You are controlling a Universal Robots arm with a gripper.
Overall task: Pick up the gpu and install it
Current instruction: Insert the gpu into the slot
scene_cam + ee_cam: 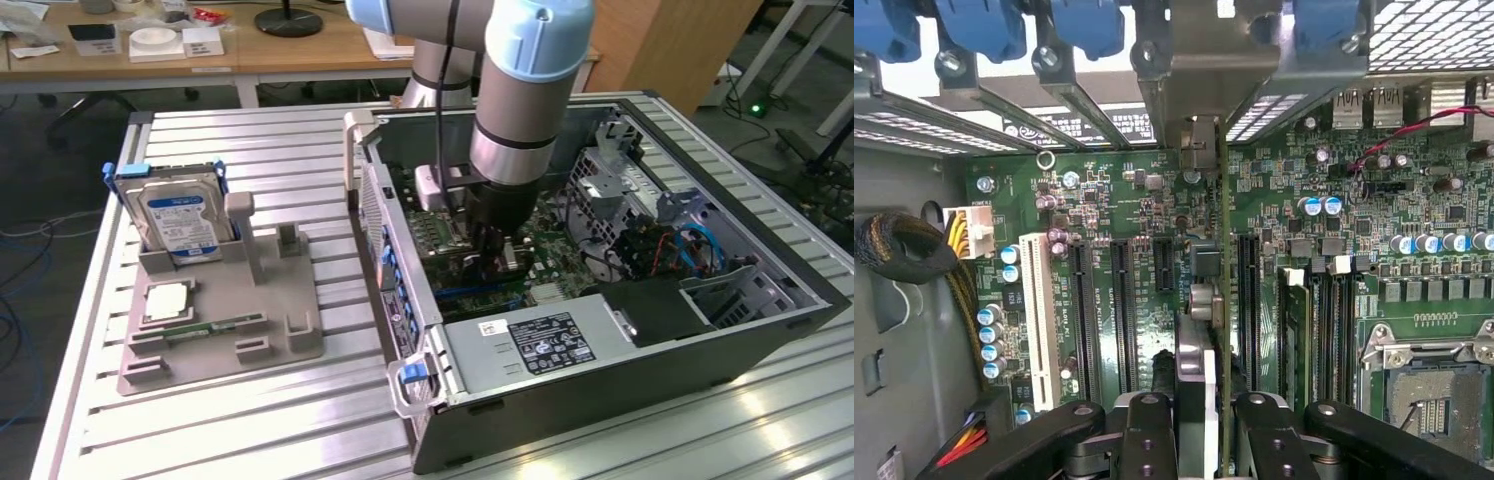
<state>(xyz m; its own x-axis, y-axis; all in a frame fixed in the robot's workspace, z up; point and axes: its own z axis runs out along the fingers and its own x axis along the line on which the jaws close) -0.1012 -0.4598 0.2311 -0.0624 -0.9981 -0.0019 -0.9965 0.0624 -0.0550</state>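
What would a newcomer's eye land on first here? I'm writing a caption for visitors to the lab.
First, the robot arm reaching down into the open computer case on the metal table. In the wrist view its gripper is shut on the gpu, held edge-on above the green motherboard and its expansion slots. To the exterior view's left, a grey parts stand holds a blue-labelled hard drive.

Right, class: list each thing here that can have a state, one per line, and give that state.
gpu: held edge-on, upright over the motherboard slots, bracket towards the case's rear.
gripper: shut on the gpu.
computer case: side open, lying flat.
hard drive: standing upright in the grey holder.
memory stick: standing on its long edge in the holder.
processor socket: no chip in it.
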